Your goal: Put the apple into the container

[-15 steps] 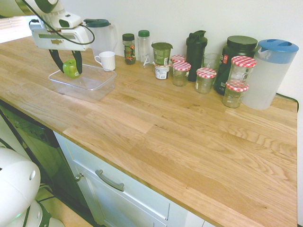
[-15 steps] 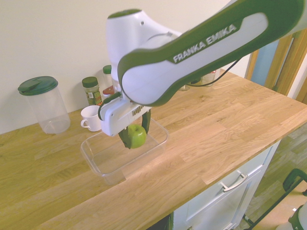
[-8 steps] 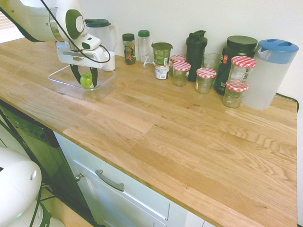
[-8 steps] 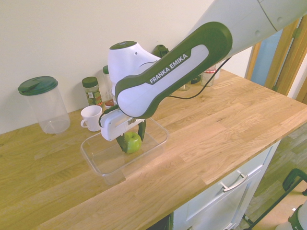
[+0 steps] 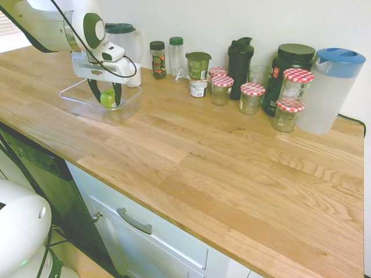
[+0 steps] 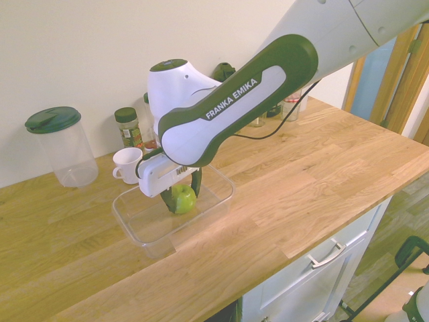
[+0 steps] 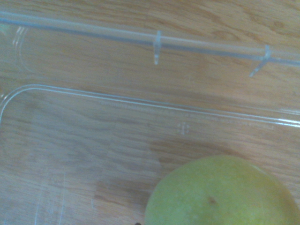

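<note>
The bright green apple (image 5: 108,98) (image 6: 183,198) sits low inside the clear plastic container (image 5: 74,88) (image 6: 142,227), at the left end of the wooden counter. My gripper (image 5: 106,103) (image 6: 181,206) reaches down into the tub from above, and its dark fingers (image 5: 92,91) stand against both sides of the apple, shut on it. From the wrist view, the apple (image 7: 220,192) fills the lower right, with the container's floor and rim (image 7: 140,40) beyond it. I cannot tell whether the apple rests on the tub's floor.
A white mug (image 6: 127,164) and a clear pitcher with a dark green lid (image 6: 59,147) stand just behind the tub. Along the wall are spice bottles (image 5: 157,58), a black shaker (image 5: 239,66), red-checked jars (image 5: 252,95) and a blue-lidded pitcher (image 5: 330,87).
Over the last second the gripper came down with the apple from above the tub's rim to deep inside it. In the last half second it hardly moved.
</note>
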Controlling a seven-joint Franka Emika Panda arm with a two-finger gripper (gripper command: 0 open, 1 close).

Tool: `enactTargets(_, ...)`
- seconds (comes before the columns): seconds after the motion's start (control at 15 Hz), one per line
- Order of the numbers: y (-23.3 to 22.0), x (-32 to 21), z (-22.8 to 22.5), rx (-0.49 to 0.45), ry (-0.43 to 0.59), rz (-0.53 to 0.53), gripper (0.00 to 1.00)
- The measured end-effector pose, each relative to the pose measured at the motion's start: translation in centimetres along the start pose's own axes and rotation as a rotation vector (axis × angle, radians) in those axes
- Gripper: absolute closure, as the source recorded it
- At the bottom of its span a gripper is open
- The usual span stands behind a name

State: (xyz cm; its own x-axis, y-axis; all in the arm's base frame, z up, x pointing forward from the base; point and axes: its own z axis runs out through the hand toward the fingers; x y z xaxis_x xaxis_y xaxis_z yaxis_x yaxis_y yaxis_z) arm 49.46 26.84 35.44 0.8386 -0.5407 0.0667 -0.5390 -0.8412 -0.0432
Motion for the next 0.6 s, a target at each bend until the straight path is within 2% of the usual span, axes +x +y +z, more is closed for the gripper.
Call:
enactTargets(0.13, -0.2, 0.0, -1.3, -0.014, -0.001, -0.007, 0.0)
enactTargets(0.33, 0.1, 0.4, -8.2, -0.027, 0.009, 0.007, 0.0)
enactTargets(0.47, 3.6, 4.0, -12.4, -0.054, 0.022, 0.097, 0.0)
enactTargets(0.6, 11.0, 11.6, -13.1, -0.07, 0.015, 0.217, 0.0)
